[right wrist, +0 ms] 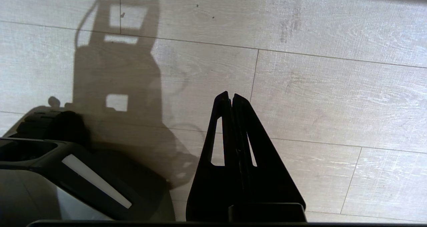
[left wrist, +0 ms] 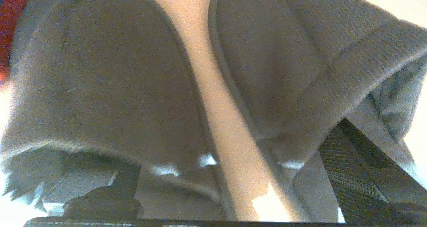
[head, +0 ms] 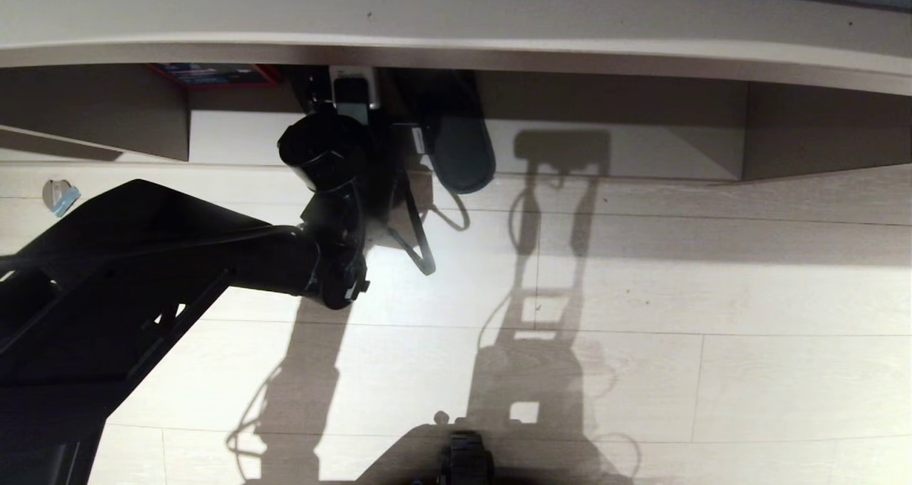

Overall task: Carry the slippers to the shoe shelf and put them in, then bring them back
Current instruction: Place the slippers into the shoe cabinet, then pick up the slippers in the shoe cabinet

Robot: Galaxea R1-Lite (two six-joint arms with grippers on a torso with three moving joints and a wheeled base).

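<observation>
Two dark grey slippers lie side by side on the pale base board (left wrist: 217,97) of the shoe shelf (head: 235,136). One slipper (left wrist: 100,77) and the other (left wrist: 293,63) fill the left wrist view, with a strip of board between them. In the head view one slipper (head: 463,150) pokes its heel past the shelf's front edge; the other is hidden behind my left arm. My left gripper (head: 354,99) reaches into the cubby at the heel ends of the slippers and is open, holding nothing. My right gripper (right wrist: 231,95) hangs shut over the floor, parked.
A red and blue flat thing (head: 214,74) lies deep in the cubby at the left. A vertical divider (head: 744,125) bounds it at the right, with the bench board (head: 456,22) above. A small pale scrap (head: 58,195) lies on the wooden floor. My base (right wrist: 66,173) shows low.
</observation>
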